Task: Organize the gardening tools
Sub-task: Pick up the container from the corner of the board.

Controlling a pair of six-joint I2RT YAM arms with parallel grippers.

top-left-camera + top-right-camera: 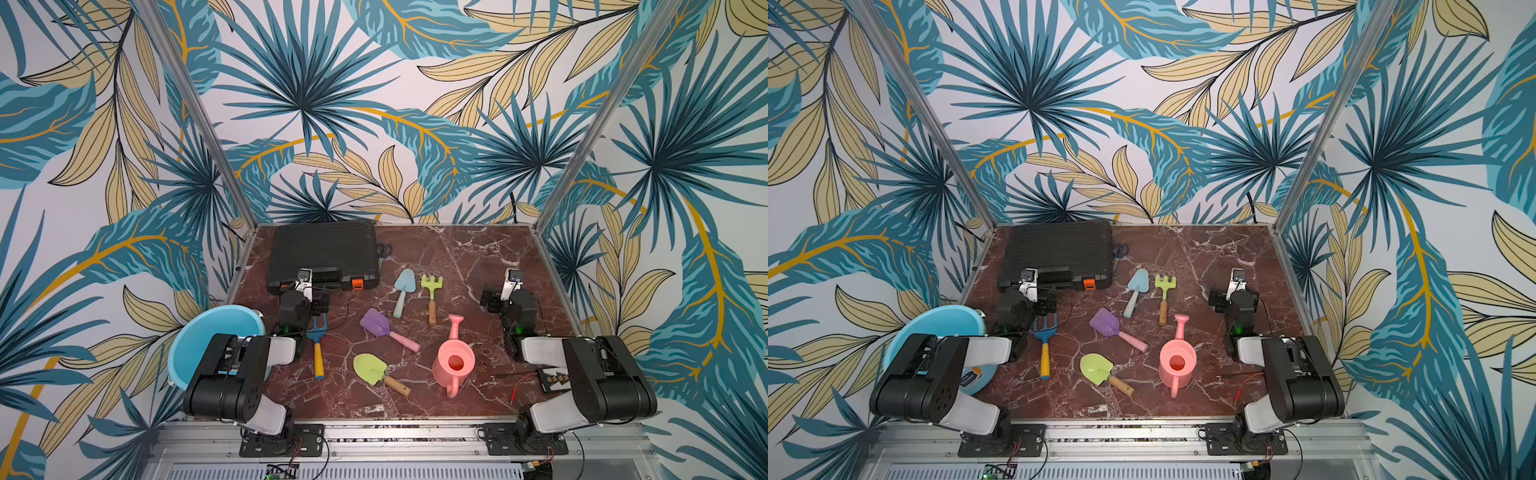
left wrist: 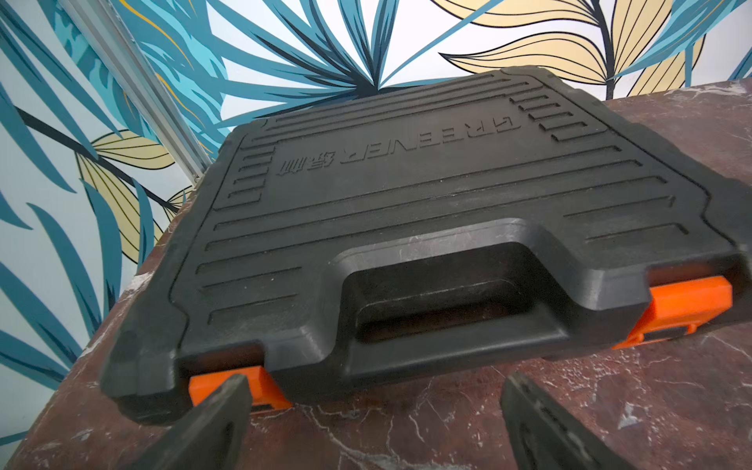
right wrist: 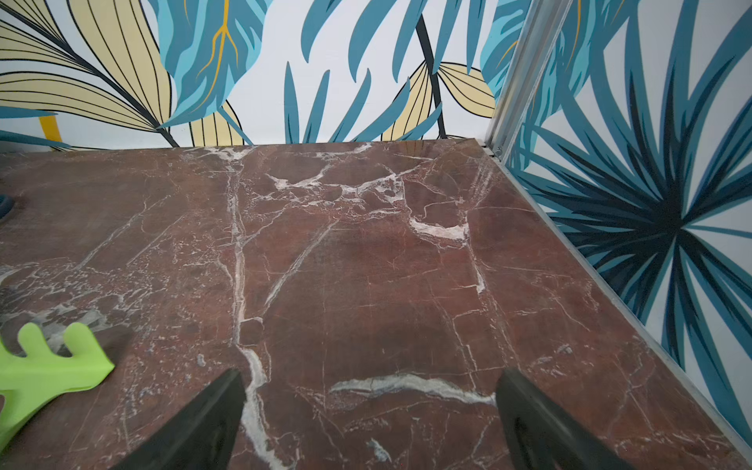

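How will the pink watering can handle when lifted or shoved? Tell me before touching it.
The pink watering can looks like hollow moulded plastic, so probably light and stiff. It stands upright with its top open; a push high up may tip it. Its round body might then roll.

Bright, even, diffuse light fills both top views; shadows on the marble bench (image 1: 469,257) are faint and short; a pale sheen sits towards its far edge; frame posts (image 1: 195,112) splay outwards, wide-angle stretch at the borders; slight softness overall. Left wrist view now: black case (image 2: 407,195) crisp mid-lid, near corners smeared; fingers (image 2: 211,423) of the left hand (image 2: 376,378) out of focus. Right wrist view: a soft dark shadow on the bench; green rake (image 3: 44,366) blurry at the margin.
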